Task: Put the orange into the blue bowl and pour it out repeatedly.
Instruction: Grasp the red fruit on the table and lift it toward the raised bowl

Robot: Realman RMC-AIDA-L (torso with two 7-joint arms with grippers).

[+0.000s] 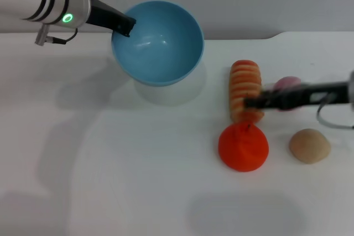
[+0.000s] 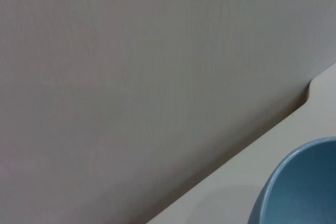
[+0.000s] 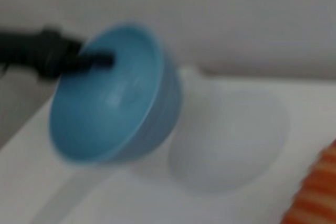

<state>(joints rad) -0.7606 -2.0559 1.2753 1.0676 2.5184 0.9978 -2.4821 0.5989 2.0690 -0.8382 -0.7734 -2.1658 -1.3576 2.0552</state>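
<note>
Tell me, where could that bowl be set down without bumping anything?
Bare table lies left of the orange and below the blue bowl in the left gripper. Crowded around the striped loaf, bun and right gripper.

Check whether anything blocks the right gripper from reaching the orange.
Nothing visible does. The right gripper hangs over the striped loaf, and the orange sits just nearer the robot, uncovered, with the tan bun off to its side.

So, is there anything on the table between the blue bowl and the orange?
No. In the head view only bare white table separates the blue bowl, tilted up by the left gripper, from the orange.
</note>
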